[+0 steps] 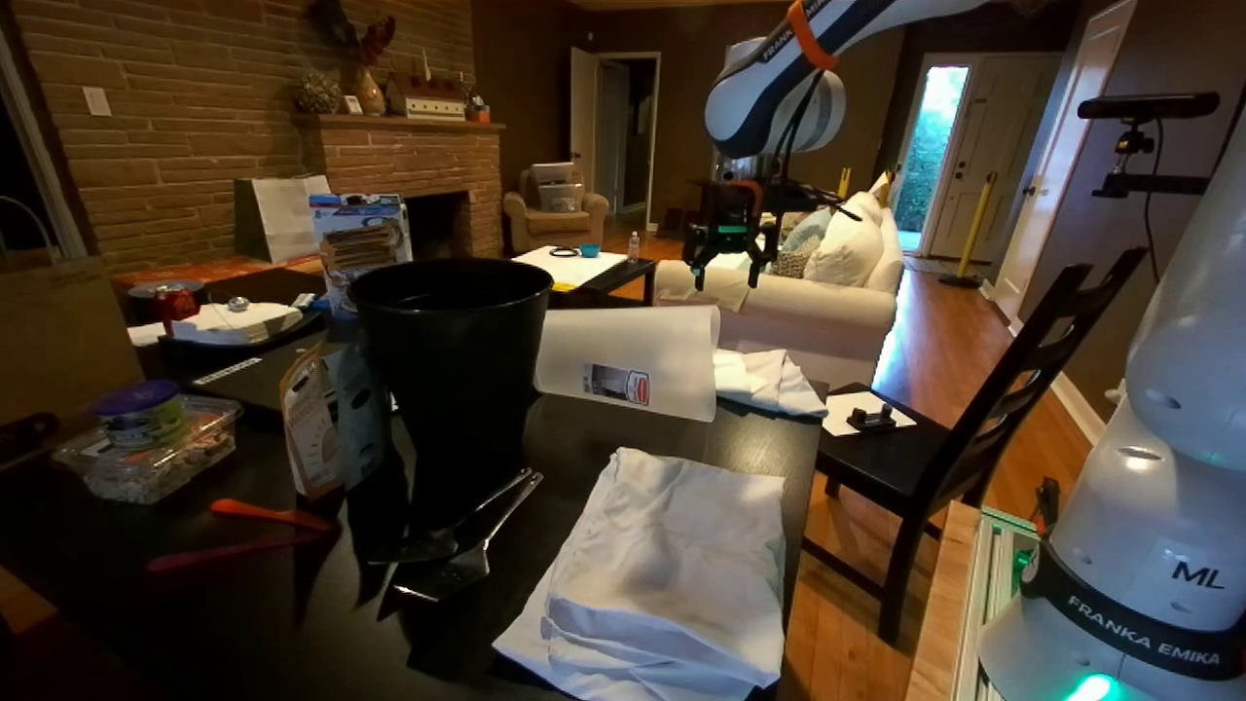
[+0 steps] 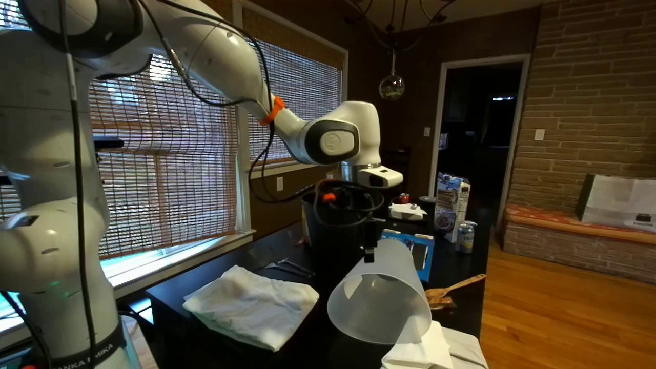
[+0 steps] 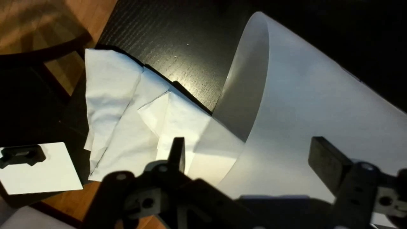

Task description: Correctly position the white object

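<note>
The white bin (image 1: 623, 360) lies on its side on the black table, its base end beside the black bin (image 1: 453, 389). Its wide open mouth faces the viewer in an exterior view (image 2: 389, 277). It also fills the right of the wrist view (image 3: 311, 105), with its rim curving through the middle. My gripper (image 1: 725, 282) is open and empty, pointing down above the bin near its rim end. It also shows in an exterior view (image 2: 369, 256). In the wrist view the fingers (image 3: 248, 140) are wide apart, one over the bin wall and one beyond the rim.
A folded white cloth (image 1: 672, 565) lies at the table's near side. Another white cloth (image 3: 127, 108) lies by the bin's mouth at the table edge. Metal utensils (image 1: 477, 545), a wooden spoon (image 2: 456, 287) and a blue box (image 2: 417, 251) are on the table. A chair (image 1: 925, 458) stands alongside.
</note>
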`<action>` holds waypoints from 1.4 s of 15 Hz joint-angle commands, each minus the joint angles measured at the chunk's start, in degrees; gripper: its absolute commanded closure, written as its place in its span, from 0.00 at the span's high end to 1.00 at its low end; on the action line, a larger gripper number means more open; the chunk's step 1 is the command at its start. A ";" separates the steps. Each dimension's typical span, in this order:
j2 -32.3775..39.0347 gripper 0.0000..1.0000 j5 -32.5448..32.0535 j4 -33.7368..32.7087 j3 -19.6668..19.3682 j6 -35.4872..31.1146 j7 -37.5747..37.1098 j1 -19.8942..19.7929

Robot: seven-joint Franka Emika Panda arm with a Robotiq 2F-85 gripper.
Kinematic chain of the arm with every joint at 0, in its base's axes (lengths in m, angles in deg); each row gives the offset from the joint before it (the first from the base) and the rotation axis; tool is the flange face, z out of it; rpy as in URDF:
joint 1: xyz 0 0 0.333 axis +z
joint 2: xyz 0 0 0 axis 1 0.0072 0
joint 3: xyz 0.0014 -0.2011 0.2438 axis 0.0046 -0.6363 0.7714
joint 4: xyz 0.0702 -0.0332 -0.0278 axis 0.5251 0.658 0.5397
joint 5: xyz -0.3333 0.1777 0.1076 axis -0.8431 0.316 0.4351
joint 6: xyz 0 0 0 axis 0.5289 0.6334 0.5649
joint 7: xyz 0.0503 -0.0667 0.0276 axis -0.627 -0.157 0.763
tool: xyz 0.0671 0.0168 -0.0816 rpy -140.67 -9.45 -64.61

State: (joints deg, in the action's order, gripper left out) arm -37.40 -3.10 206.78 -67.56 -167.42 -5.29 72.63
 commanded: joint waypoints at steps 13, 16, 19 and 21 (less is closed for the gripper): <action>-1.50 1.00 21.74 -2.10 -5.38 13.19 10.21 -0.17; 0.20 1.00 28.48 -2.90 -7.80 17.71 11.87 -1.58; 2.39 1.00 34.13 -3.54 -10.01 19.23 14.93 -3.38; 3.87 1.00 37.45 -4.01 -10.98 21.38 17.00 -4.57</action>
State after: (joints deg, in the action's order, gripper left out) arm -36.58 28.81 205.17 -77.44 -149.75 8.07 69.94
